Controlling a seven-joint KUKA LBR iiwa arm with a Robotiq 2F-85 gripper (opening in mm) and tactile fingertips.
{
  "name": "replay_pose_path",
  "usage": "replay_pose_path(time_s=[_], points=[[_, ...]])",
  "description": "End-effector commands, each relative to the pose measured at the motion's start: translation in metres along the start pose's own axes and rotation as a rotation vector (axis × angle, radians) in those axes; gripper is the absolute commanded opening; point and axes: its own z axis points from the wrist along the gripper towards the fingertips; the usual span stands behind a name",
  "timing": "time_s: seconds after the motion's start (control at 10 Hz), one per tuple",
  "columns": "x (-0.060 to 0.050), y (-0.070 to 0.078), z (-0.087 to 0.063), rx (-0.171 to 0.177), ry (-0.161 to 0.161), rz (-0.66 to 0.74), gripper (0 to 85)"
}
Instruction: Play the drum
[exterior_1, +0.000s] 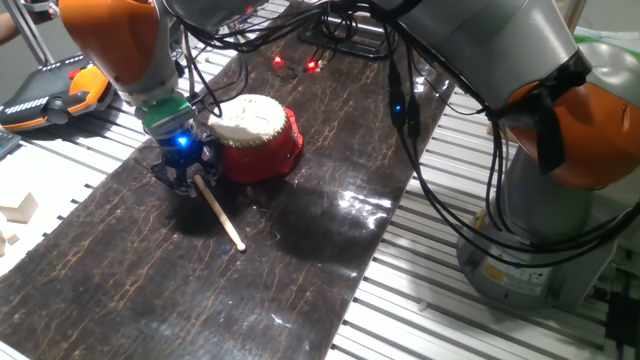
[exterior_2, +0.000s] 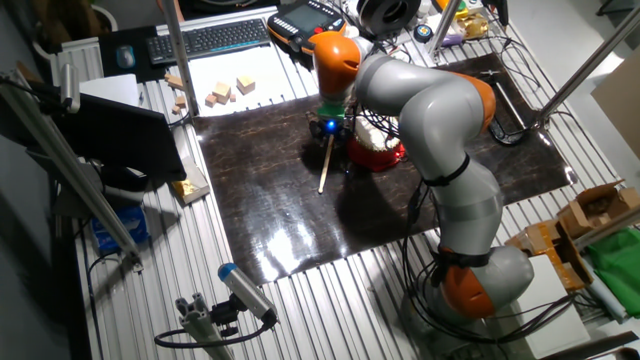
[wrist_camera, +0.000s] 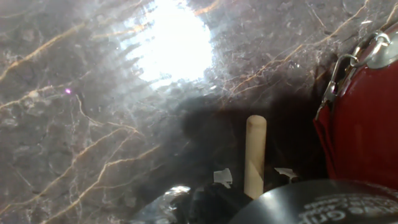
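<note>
The drum (exterior_1: 255, 135) has a red body and a cream skin top and stands on the dark marbled mat (exterior_1: 300, 260). It also shows in the other fixed view (exterior_2: 378, 146) and at the right edge of the hand view (wrist_camera: 364, 124). A thin pale wooden stick (exterior_1: 220, 215) lies on the mat just left of the drum, also seen in the other fixed view (exterior_2: 324, 165). My gripper (exterior_1: 185, 176) is low over the stick's drum-side end. In the hand view the stick (wrist_camera: 255, 149) lies between the fingertips (wrist_camera: 222, 177) with small gaps on both sides. The gripper (wrist_camera: 254, 177) looks open around it.
Wooden blocks (exterior_1: 20, 210) lie off the mat on the slatted table, also in the other fixed view (exterior_2: 228, 92). An orange-and-black teach pendant (exterior_1: 50, 95) and a keyboard (exterior_2: 205, 40) sit at the table's edge. The robot base (exterior_1: 540, 240) and cables stand beside the mat.
</note>
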Motion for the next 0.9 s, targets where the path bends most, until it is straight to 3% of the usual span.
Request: replay_pose_path(time_s=[0.0, 0.8], points=[[-0.0001, 0.0002, 0.0006, 0.001, 0.000, 0.002, 39.0], [-0.0012, 0.0031, 0.0101, -0.009, -0.011, -0.002, 38.0]])
